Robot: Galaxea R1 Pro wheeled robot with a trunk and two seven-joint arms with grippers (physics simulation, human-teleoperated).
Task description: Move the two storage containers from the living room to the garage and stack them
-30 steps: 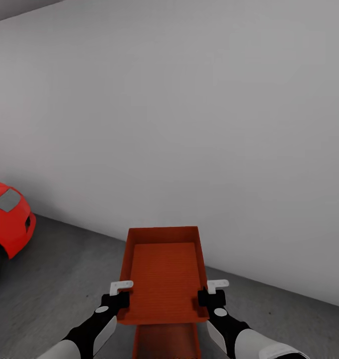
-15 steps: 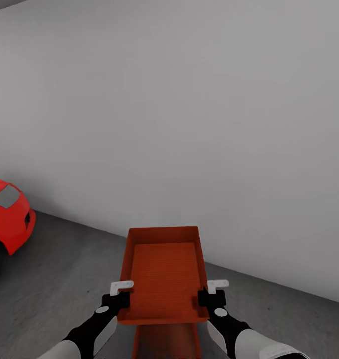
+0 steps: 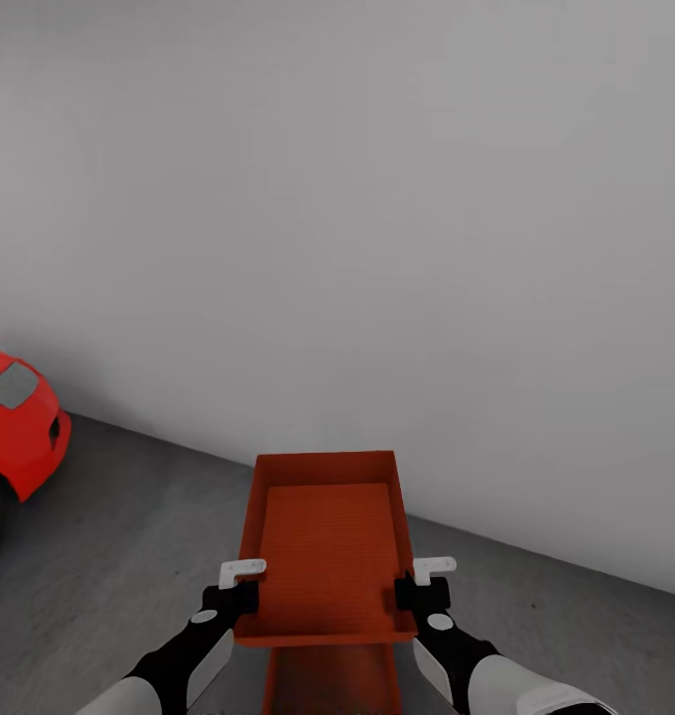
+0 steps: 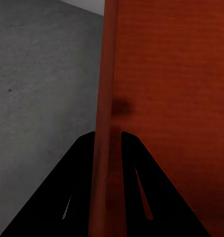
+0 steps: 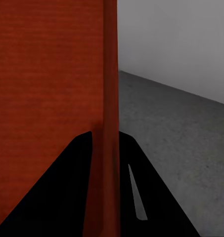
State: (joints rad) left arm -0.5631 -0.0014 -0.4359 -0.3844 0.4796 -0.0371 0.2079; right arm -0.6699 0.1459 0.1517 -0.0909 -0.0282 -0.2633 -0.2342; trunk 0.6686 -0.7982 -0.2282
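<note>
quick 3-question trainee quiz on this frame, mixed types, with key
1. True or false: each gripper is clamped on a side wall of the upper orange bin.
2. What lies under the held bin? A) second orange bin B) cardboard box C) bench
3. Fill in: the red ____ stands at the robot's left.

Key:
1. True: left gripper and right gripper each straddle a wall.
2. A
3. car
</note>
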